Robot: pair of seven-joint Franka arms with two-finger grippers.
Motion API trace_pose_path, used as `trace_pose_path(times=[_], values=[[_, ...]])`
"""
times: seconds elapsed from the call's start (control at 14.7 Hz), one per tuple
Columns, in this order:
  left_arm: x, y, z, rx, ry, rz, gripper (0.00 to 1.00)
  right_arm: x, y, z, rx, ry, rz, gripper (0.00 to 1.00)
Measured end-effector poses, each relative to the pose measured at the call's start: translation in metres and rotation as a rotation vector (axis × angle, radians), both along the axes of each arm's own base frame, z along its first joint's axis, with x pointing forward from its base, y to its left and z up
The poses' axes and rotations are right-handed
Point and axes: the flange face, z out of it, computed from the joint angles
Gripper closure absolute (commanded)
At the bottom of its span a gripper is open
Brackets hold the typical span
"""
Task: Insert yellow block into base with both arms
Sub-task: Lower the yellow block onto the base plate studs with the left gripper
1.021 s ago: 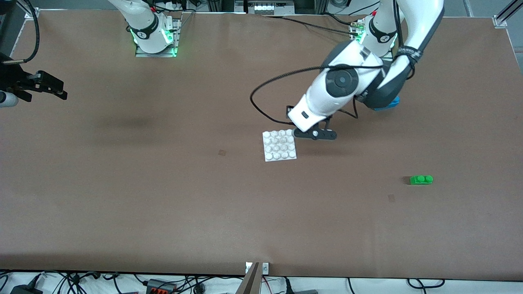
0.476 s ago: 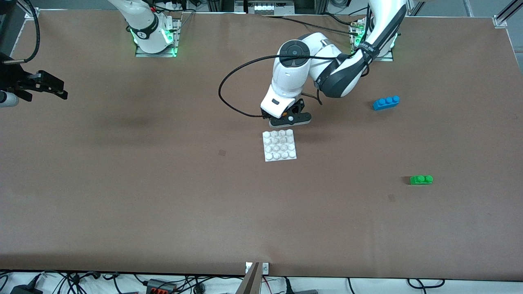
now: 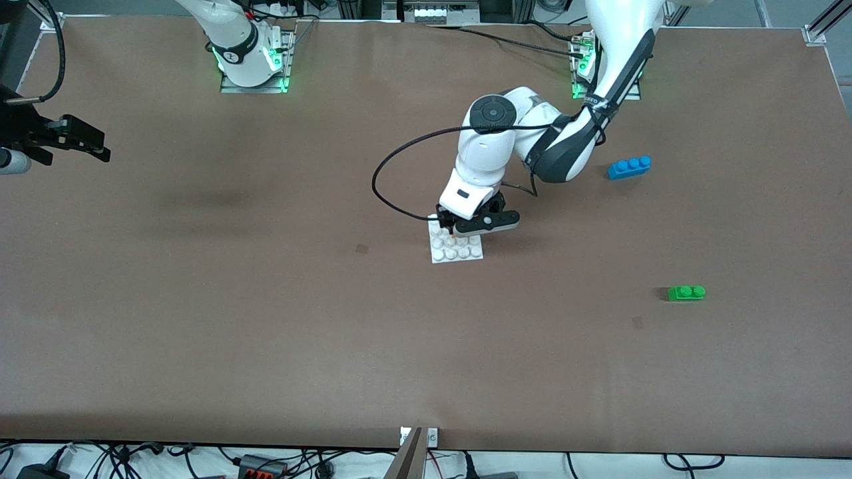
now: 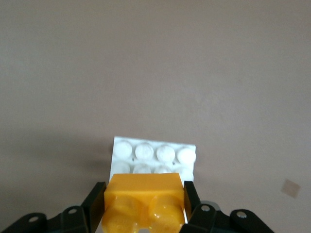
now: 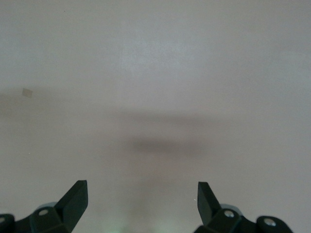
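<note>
Gripping yellow block (image 4: 145, 201), left gripper (image 4: 144, 204), over base (image 4: 154, 152)

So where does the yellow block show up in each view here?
Front view: only a sliver shows, under the left gripper over the base.
Left wrist view: yellow block clamped between the fingers, in front of the base.
Right wrist view: not in it.
Shared landmark: the base.

Even overhead light, soft shadows.

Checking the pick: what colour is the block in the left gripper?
Orange-yellow block, clearest in the left wrist view.
</note>
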Motion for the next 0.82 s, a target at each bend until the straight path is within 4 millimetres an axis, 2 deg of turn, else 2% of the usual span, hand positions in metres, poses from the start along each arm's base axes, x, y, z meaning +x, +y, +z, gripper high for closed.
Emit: trace_pose_path(times=[0.48,0.82], values=[[-0.011,-0.014,-0.053,0.066,-0.004,-0.120,0.43,0.000,0.000,0.000,0.000,0.000,0.000,0.00],[-0.018,-0.023,-0.064,0.075,0.006,-0.166,0.43,0.000,0.000,0.000,0.000,0.000,0.000,0.00]])
